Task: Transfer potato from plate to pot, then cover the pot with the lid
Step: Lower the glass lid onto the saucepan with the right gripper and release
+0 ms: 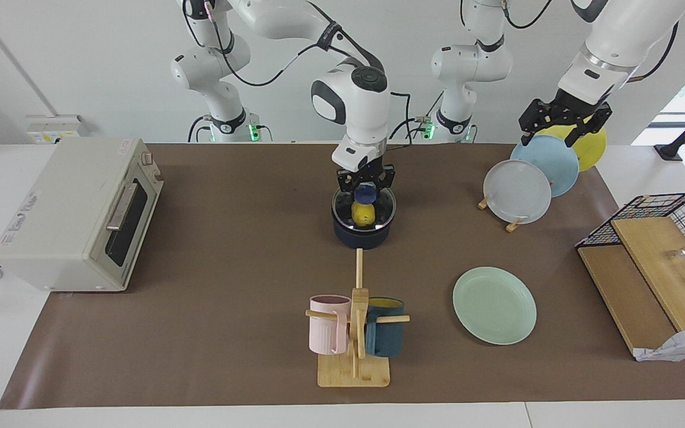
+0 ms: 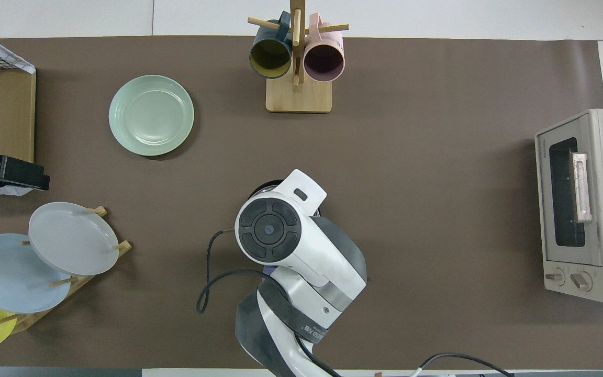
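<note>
The dark navy pot point(image 1: 365, 239) stands at the table's middle. The yellow potato point(image 1: 363, 214) lies inside it and shows through the clear glass lid point(image 1: 382, 208), which sits on the pot's rim. My right gripper point(image 1: 365, 181) is straight above the pot, its fingers closed on either side of the lid's blue knob point(image 1: 365, 194). In the overhead view the right arm hides the pot, lid and potato. The mint-green plate point(image 1: 494, 305) point(image 2: 151, 115) lies empty, farther from the robots and toward the left arm's end. My left gripper point(image 1: 562, 126) point(image 2: 6, 173) hangs open over the plate rack.
A plate rack point(image 1: 518, 191) holds grey-white, light blue and yellow plates near the left arm. A mug tree point(image 1: 354, 333) with a pink and a teal mug stands farther out than the pot. A toaster oven point(image 1: 81, 214) is at the right arm's end, and a wire basket with wooden boards point(image 1: 646, 261) at the left arm's end.
</note>
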